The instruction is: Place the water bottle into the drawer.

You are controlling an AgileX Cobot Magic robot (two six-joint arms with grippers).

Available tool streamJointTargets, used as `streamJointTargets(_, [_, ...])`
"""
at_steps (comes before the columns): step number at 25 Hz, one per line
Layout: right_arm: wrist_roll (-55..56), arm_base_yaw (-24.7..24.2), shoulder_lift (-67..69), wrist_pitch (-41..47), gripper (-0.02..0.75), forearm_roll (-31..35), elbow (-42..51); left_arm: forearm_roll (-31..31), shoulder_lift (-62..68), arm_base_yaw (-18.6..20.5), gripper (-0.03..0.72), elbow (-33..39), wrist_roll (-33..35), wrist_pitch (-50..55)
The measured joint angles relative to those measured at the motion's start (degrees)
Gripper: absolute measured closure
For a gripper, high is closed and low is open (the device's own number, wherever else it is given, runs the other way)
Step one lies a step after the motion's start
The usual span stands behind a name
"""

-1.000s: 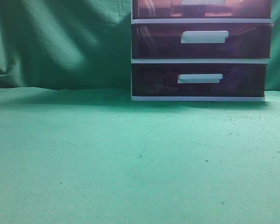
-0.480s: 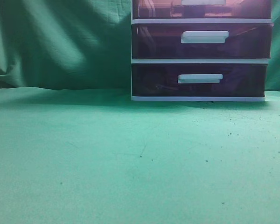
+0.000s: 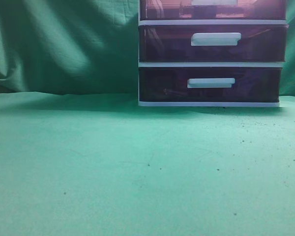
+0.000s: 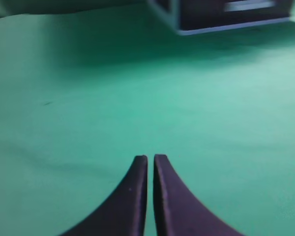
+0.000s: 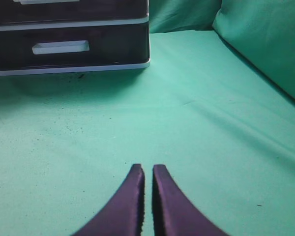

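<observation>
Apparently nothing has moved since a second ago: drawer (image 3: 214,9) shut (bottle unseen), left gripper (image 4: 150,158) and right gripper (image 5: 147,168) closed, empty.

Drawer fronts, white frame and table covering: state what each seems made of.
Drawer fronts: translucent dark purple-brown plastic, glossy, dim shapes showing through. White frame: opaque, smooth, probably plastic. Table covering: green cloth, matte, creased and speckled with dark flecks.
</observation>
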Motion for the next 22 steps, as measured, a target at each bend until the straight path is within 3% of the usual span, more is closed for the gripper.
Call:
streamJointTargets(5, [0.00,0.00,0.00,0.00,0.690,0.00,0.00,-0.01,0.00,10.94,0.688,3.50,0.00,-3.27])
streamJointTargets(10, [0.00,0.00,0.00,0.00,0.690,0.00,0.00,-0.65,0.00,16.10,0.688,3.62,0.00,-3.80])
streamJointTargets(13, [0.00,0.00,0.00,0.00,0.690,0.00,0.00,-0.65,0.00,17.84,0.688,3.62,0.00,-3.80])
streamJointTargets(22, [0.00,0.00,0.00,0.00,0.690,0.00,0.00,-0.65,0.00,18.06,0.688,3.62,0.00,-3.80])
